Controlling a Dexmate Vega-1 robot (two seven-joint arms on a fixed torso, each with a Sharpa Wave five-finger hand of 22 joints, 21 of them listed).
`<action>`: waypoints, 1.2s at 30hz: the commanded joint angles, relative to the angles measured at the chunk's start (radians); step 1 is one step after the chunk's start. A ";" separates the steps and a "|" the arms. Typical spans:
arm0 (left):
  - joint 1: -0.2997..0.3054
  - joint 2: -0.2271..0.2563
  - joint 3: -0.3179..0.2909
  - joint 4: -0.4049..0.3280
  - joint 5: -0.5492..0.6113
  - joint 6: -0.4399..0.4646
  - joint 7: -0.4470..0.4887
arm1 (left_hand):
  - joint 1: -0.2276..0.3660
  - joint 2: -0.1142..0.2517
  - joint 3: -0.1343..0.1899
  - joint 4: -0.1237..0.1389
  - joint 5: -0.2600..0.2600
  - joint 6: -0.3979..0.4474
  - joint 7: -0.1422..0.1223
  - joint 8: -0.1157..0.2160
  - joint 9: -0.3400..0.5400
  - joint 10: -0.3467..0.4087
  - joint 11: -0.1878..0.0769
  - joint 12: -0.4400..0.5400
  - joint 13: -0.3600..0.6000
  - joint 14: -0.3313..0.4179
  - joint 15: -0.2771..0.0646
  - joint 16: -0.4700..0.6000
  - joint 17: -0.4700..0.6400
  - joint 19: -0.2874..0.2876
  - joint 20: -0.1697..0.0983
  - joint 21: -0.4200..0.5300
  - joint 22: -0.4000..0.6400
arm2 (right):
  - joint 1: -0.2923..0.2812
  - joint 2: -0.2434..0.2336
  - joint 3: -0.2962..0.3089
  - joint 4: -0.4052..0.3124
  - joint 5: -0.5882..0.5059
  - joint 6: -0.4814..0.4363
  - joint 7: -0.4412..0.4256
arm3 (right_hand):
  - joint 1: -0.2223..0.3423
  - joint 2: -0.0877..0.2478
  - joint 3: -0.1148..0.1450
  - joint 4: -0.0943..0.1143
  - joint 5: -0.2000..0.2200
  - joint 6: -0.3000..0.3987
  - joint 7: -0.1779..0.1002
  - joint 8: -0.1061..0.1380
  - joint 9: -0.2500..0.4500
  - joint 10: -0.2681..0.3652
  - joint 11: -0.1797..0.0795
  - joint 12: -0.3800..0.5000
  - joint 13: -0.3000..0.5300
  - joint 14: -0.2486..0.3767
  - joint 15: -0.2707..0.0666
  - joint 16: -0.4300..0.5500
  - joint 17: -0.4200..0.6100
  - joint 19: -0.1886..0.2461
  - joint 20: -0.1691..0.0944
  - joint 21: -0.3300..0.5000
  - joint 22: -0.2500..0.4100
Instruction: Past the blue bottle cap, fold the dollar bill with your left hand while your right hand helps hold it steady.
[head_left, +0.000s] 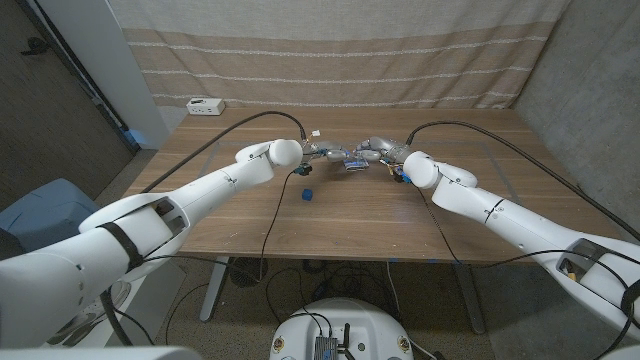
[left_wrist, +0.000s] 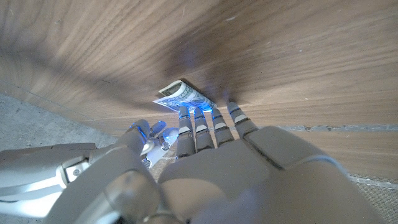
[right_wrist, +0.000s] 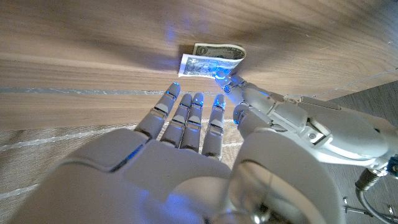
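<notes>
Both robot hands meet at the dollar bill (right_wrist: 212, 59), past the blue cap (head_left: 307, 195) on the worktop (head_left: 350, 225). Left robot hand (left_wrist: 205, 143) open, fingertips at its edge; right robot hand (right_wrist: 205, 134) open. Pin one end, crease slowly.

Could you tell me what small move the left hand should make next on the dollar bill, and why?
Probably the left hand should press its fingertips down along the crease. The dollar bill already looks doubled over beyond the blue bottle cap, its top layer bowing up, and the right hand is just short of its edge, apparently about to steady it.
</notes>
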 joint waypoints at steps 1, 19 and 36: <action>0.014 0.017 -0.007 -0.015 -0.001 0.007 -0.006 | -0.008 0.000 0.000 0.004 0.003 -0.001 -0.001 -0.003 0.000 0.000 0.001 -0.002 0.003 -0.002 0.002 0.002 0.001 0.000 -0.007 -0.004 0.002 | 0.018 0.020 -0.030 0.001 -0.030 -0.021 0.032 | 0.011 0.001 0.006 -0.003 0.003 0.007 -0.003 0.003 0.003 0.002 -0.007 0.002 0.004 0.003 -0.009 0.002 0.003 0.004 -0.009 -0.004 0.003; 0.005 0.008 -0.008 0.021 -0.003 -0.022 -0.008 | -0.014 0.000 -0.002 0.006 0.004 0.007 0.002 0.003 -0.001 0.007 0.001 0.003 0.003 -0.001 -0.006 0.002 0.000 0.001 -0.008 -0.005 0.002 | 0.052 0.048 -0.065 0.033 -0.047 -0.075 0.079 | 0.014 0.001 0.008 0.002 0.002 -0.005 -0.006 -0.004 0.003 -0.005 0.003 -0.004 0.004 -0.011 -0.010 -0.002 0.007 -0.005 -0.015 -0.009 0.003; -0.005 -0.007 -0.006 0.055 -0.004 -0.048 0.006 | -0.017 0.000 -0.002 0.006 0.004 0.006 0.002 0.003 -0.001 0.007 0.001 0.003 0.002 0.000 -0.006 0.002 0.000 0.000 -0.008 -0.006 0.002 | 0.072 0.052 -0.086 0.059 -0.052 -0.102 0.098 | 0.014 -0.002 0.006 0.005 0.002 0.019 0.005 0.003 0.003 0.021 0.019 0.004 0.004 0.002 -0.005 0.003 0.009 -0.001 -0.013 -0.008 0.003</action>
